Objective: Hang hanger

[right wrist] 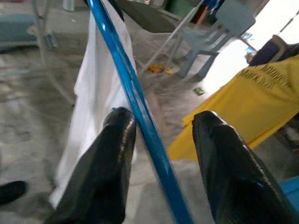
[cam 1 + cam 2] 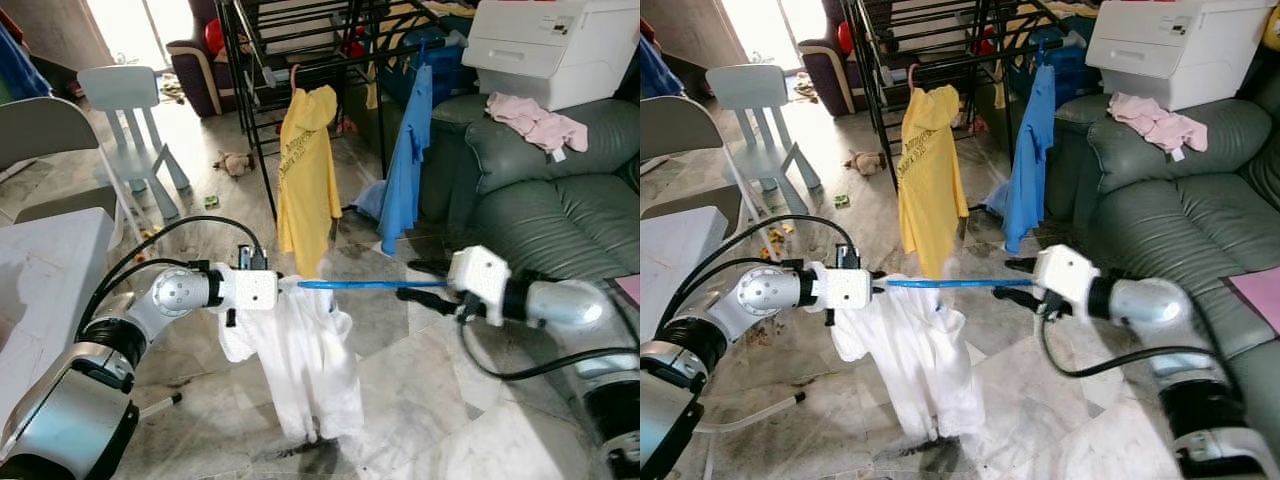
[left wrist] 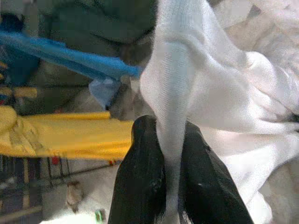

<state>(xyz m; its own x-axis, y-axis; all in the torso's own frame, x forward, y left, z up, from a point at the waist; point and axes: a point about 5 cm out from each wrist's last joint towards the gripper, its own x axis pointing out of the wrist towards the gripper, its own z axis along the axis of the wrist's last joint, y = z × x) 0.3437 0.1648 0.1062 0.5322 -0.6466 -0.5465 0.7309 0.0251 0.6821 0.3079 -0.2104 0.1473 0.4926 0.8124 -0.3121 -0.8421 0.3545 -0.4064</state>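
I have open marble floor [image 2: 400, 400] under and ahead of both arms, hemmed by the green sofa [image 2: 540, 190] on the right, the white table edge [image 2: 50, 270] on the near left, and the black drying rack [image 2: 300, 50] at the far side, where a yellow garment [image 2: 305, 180] and a blue garment [image 2: 408, 160] hang. The blue hanger [image 2: 360, 285] runs level between my arms, above the floor and in front of the yellow garment; it is a thin bright-blue bar with a white shirt [image 2: 300, 360] draped from its left end, hem near the floor. My left gripper [image 3: 170, 172] is pinched tight on a fold of the white shirt. My right gripper [image 1: 161, 140] has its fingers spread apart, with the hanger bar passing between them, touching one finger.
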